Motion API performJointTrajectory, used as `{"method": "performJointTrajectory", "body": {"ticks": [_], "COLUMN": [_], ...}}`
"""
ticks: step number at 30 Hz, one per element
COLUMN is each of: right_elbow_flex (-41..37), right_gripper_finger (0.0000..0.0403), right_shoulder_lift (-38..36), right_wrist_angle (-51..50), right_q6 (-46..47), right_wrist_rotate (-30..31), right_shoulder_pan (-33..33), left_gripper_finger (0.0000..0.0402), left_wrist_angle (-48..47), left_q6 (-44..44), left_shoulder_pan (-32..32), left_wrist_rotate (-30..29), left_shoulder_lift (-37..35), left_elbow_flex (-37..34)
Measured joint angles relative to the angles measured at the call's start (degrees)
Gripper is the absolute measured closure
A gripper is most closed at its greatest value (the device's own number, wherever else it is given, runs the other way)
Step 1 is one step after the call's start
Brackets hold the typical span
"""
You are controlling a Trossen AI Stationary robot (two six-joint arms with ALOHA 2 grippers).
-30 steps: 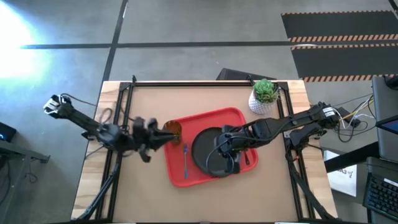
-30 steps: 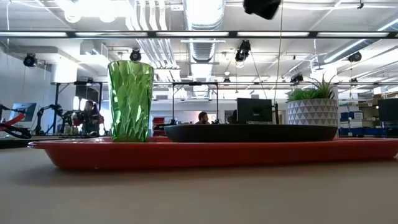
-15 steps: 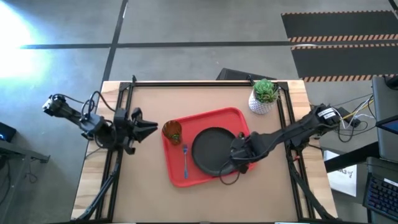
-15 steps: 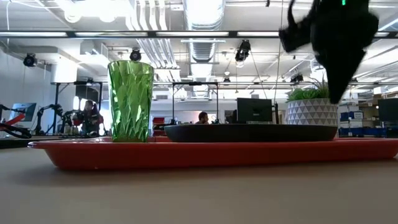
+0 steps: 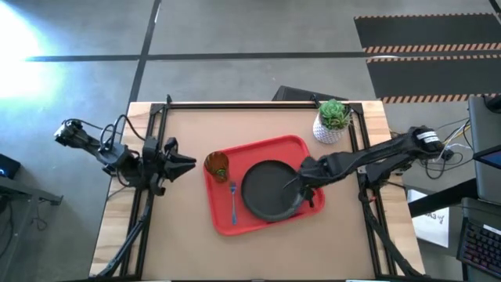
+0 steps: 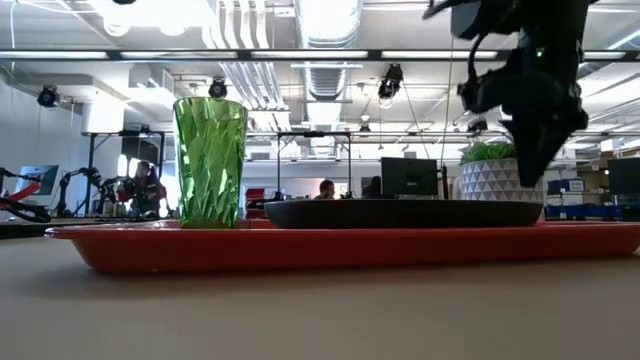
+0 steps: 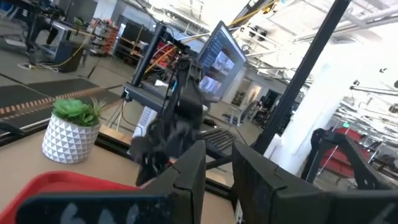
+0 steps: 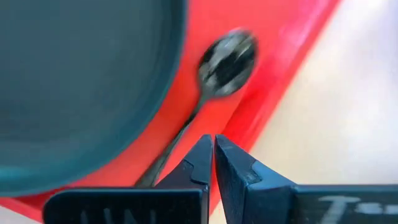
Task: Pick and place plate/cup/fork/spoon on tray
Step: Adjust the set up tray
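The red tray (image 5: 221, 222) lies at the table's middle. On it rest the black plate (image 5: 266, 192), the green cup (image 5: 217, 164) standing upright at its far left corner, the blue-handled fork (image 5: 233, 200) left of the plate, and the dark spoon (image 8: 225, 55) flat between the plate (image 8: 81, 81) and the tray's right rim (image 8: 283, 68). My right gripper (image 5: 301, 184) hangs shut above the plate's right edge, over the spoon's handle (image 8: 180, 134) and clear of it in the low view (image 6: 535, 165). My left gripper (image 5: 184, 163) is open and empty left of the tray.
A white pot with a green plant (image 5: 333, 121) stands at the table's far right, behind the tray; it also shows in the low view (image 6: 500, 180). Bare tabletop lies near and left of the tray (image 6: 330, 248). People and equipment show in the room beyond.
My left gripper has drawn back from the cup toward the table's left edge; the cup stays upright on the tray. My right gripper has gone from over the plate's near side toward the table's right and far edges, to the plate's right edge.
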Motion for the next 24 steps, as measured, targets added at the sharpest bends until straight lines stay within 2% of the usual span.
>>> {"method": "performJointTrajectory", "body": {"ticks": [8,12,15,18,24], "right_elbow_flex": [-7.1,-9.8,-11.5,-12.2,-12.0], "right_gripper_finger": [0.0394,0.0394,0.0394,0.0394,0.0394], "right_shoulder_lift": [-17.8,-22.7,-23.8,-23.3,-17.0], "right_wrist_angle": [0.8,3.1,5.6,14.0,35.5], "right_q6": [1.1,0.4,-1.2,-5.4,-16.5], "right_wrist_rotate": [1.3,2.4,3.7,2.5,-9.2], "right_shoulder_pan": [-7.1,-9.3,-12.3,-16.8,-27.9], "left_gripper_finger": [0.0341,0.0341,0.0341,0.0341,0.0341], "left_wrist_angle": [0.2,0.2,0.2,0.2,0.3], "left_q6": [0.0,0.0,0.0,0.0,0.1], "left_shoulder_pan": [0.0,0.0,0.0,0.1,0.1], "left_wrist_rotate": [0.0,-0.1,-0.5,-0.7,-0.8], "left_shoulder_lift": [0.9,1.2,1.4,1.5,1.3], "left_elbow_flex": [0.0,0.0,0.0,0.0,-0.1]}}
